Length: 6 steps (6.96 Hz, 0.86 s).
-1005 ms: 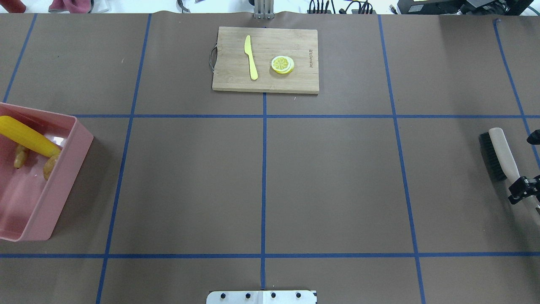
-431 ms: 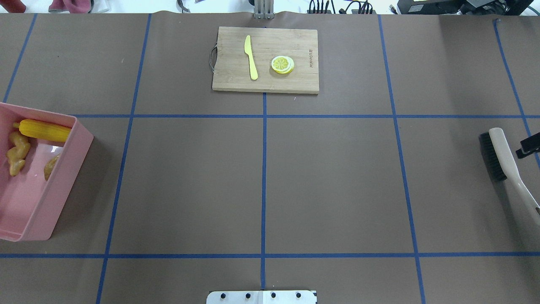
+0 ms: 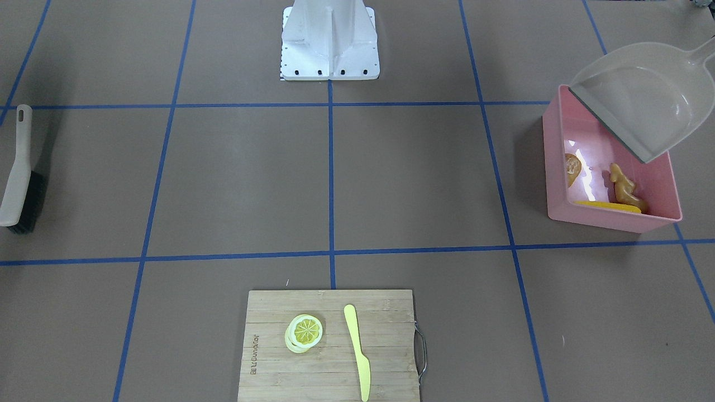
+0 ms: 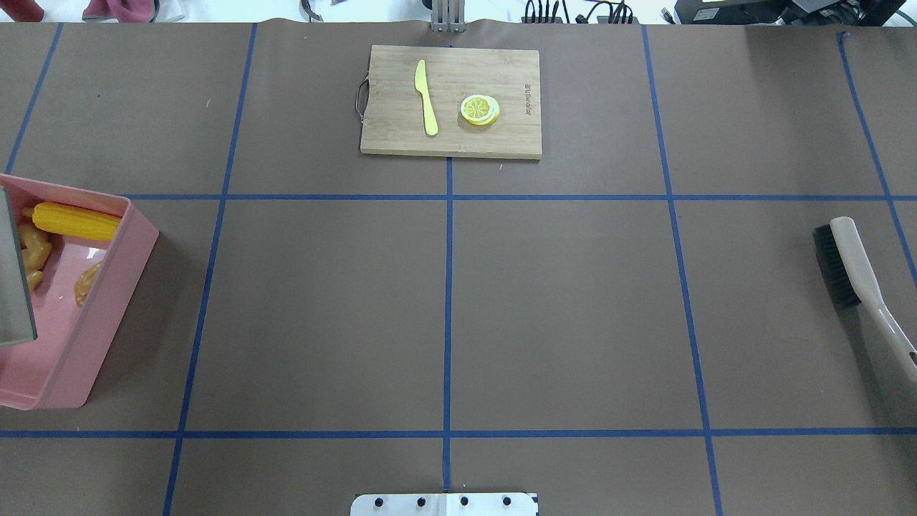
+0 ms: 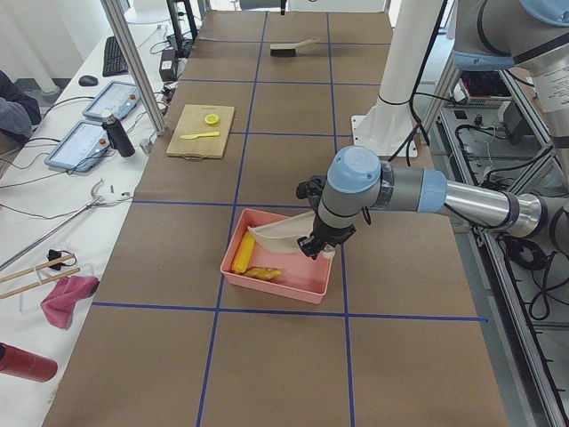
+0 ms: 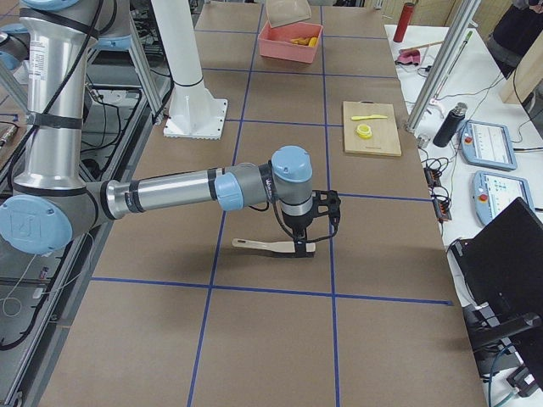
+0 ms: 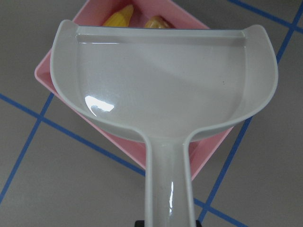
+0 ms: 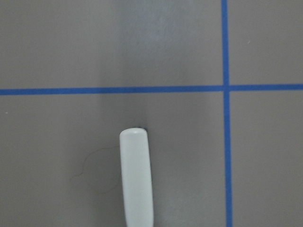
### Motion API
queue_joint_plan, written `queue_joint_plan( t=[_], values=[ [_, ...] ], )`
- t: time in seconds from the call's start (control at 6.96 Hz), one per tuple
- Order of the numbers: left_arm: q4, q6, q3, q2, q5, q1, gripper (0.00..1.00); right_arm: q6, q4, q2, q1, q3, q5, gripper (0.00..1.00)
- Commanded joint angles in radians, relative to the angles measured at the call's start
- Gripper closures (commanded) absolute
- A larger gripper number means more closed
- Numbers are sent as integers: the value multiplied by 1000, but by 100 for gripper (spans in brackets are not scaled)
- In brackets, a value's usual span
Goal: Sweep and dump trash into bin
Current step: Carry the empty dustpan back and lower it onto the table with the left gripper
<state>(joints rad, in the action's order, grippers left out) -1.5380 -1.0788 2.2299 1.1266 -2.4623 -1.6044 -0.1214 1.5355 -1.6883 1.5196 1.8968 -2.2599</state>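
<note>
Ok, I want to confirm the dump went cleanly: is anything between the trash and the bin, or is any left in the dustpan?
Nothing visible stands in the way. The dustpan hangs tilted over the bin and is empty; the corn cob, potato and ginger root all lie inside the bin.

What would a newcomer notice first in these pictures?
A grey dustpan hangs tilted over the pink bin at the robot's left; corn and ginger lie inside it. A wooden board at the far edge carries a lemon slice and a knife.
</note>
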Motion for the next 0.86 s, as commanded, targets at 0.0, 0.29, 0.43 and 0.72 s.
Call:
queue_joint_plan(
  t=[0.0,0.29,0.43,0.72],
  values=[
    [-231,188,-6,16,-15,133,100,129,203,52,73,7,5,0],
    [-481,401,-62,89,-3,303,100,115,209,48,73,-4,-114,0],
    [-535,449,-85,142,0,372,100,111,210,44,70,-21,-119,0],
    [-589,465,-163,279,47,550,100,112,189,50,44,-103,-138,0]
  ],
)
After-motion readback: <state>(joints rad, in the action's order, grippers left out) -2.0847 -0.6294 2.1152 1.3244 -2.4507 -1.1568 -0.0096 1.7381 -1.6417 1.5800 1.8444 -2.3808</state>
